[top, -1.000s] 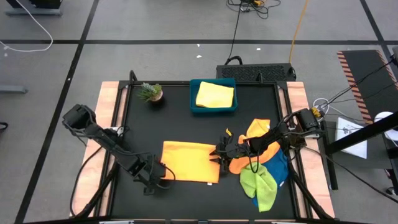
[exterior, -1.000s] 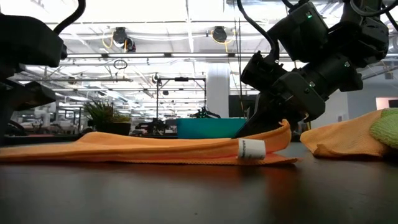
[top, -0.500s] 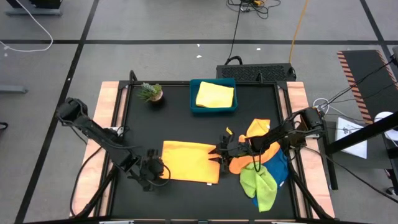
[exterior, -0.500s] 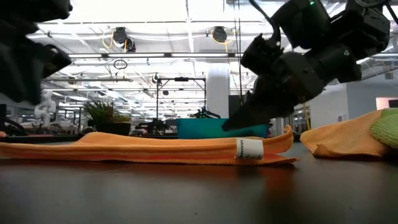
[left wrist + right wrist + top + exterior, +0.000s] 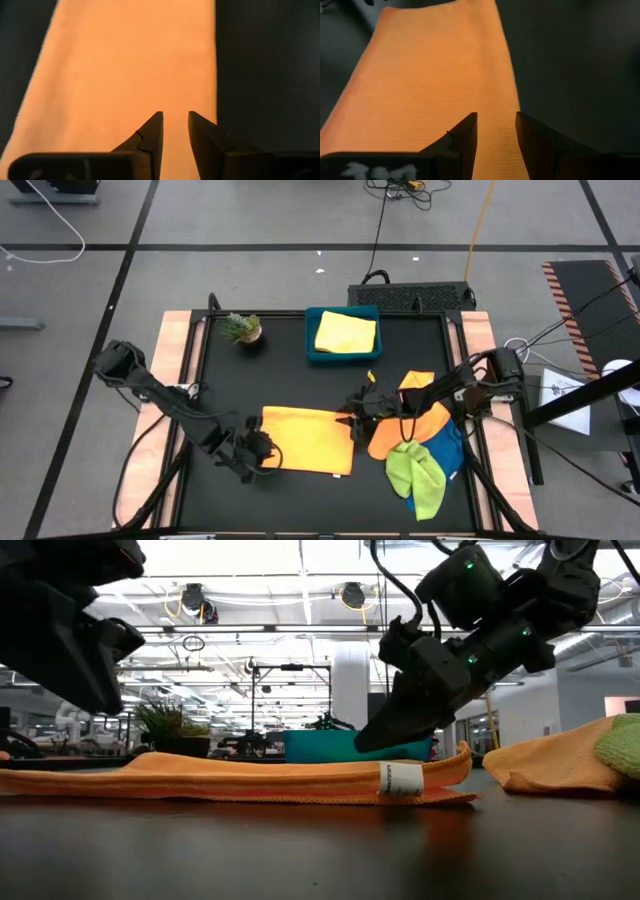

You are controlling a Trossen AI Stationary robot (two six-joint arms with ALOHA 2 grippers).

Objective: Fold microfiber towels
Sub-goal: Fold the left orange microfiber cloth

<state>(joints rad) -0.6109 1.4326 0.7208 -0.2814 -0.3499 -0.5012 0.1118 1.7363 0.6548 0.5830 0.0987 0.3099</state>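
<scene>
Two end effectors sit at opposite short ends of the folded orange towel (image 5: 306, 440), which lies flat on the black table (image 5: 290, 375) near its front edge, so each can take one end for the next fold. My left end effector (image 5: 262, 452) hovers at the towel's left end, fingers slightly apart and gripping nothing. My right end effector (image 5: 358, 408) hangs just above the right end, fingers parted too, also empty. To the right, a heap of unfolded towels (image 5: 420, 455), orange, lime green and blue, waits. At the far side, a yellow towel (image 5: 346, 332) rests in the blue tray (image 5: 311, 340), apparently finished.
</scene>
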